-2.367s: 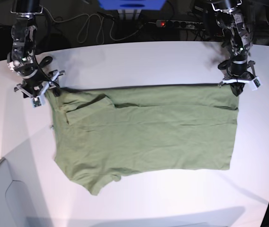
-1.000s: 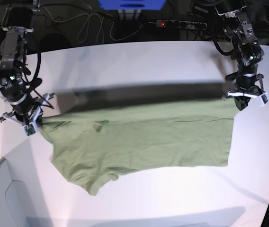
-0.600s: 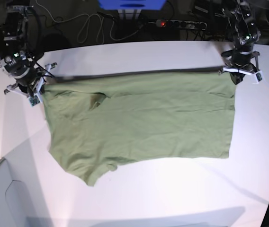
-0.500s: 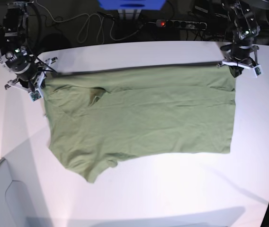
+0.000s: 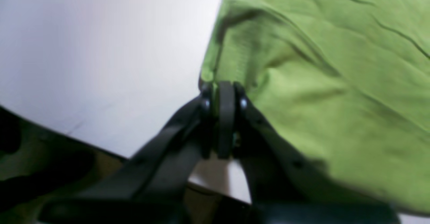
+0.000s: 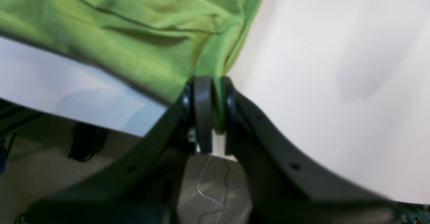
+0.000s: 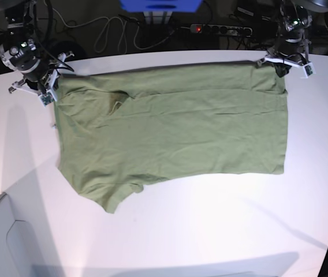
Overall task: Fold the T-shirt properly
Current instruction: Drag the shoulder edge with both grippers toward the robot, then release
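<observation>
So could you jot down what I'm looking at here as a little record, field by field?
cloth: T-shirt, plain green, spread mostly flat
surface: white table
left tool: shut on a far corner of the T-shirt
right tool: shut on the other far corner
far edge: pulled fairly straight between the two tools, near the table's back edge
sleeve: one sticks out at the near side
behind table: cables and a power strip

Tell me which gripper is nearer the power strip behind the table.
Left. The left gripper grips the T-shirt corner just right of the power strip; the right gripper is at the opposite end.
</observation>
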`<state>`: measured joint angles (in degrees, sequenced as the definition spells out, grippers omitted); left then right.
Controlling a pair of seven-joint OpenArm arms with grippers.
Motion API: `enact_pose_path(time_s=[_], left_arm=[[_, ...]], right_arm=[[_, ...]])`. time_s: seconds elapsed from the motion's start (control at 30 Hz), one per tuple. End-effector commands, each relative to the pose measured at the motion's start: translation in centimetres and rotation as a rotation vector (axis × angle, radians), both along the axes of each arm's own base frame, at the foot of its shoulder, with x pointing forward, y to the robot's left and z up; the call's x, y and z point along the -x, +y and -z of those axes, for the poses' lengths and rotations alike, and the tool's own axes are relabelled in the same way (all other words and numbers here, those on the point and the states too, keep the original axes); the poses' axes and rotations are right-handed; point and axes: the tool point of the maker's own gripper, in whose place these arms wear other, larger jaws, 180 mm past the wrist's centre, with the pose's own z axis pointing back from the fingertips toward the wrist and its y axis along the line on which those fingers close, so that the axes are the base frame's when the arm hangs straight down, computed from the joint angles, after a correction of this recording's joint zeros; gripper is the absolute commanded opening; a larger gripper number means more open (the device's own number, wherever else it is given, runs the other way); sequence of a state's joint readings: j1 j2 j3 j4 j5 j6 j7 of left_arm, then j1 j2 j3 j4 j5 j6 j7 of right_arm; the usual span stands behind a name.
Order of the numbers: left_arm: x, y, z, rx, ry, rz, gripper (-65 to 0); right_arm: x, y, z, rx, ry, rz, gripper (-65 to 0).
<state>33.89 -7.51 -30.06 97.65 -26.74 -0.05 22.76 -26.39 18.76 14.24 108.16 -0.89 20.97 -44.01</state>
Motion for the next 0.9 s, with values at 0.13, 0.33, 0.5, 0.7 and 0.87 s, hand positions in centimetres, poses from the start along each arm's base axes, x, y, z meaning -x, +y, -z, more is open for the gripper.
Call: enact_pose_path(time_s=[0.13, 0.33, 0.5, 0.7, 0.87], left_arm=[[1.0, 0.5, -0.4, -0.022, 0.010, 0.004, -65.0], [1.7, 0.5, -0.2, -0.022, 0.027, 0.005, -65.0], [1.9, 0.4, -0.2, -0.022, 0.033, 0.005, -65.0], [1.8, 0.6, -0.2, -0.026, 0.033, 0.009, -65.0], [1.7, 0.6, -0.3, -0.029, 0.031, 0.011, -65.0]], right_arm=[[0.5, -0.7, -0.5, 0.014, -0.006, -0.004, -64.9], [1.4, -1.6, -0.4, 0.027, 0.009, 0.019, -64.9], [1.5, -1.6, -0.3, 0.027, 0.013, 0.020, -64.9], [1.6, -1.5, -0.3, 0.025, 0.016, 0.019, -64.9], [3.0, -1.2, 0.4, 0.012, 0.049, 0.029, -64.9]])
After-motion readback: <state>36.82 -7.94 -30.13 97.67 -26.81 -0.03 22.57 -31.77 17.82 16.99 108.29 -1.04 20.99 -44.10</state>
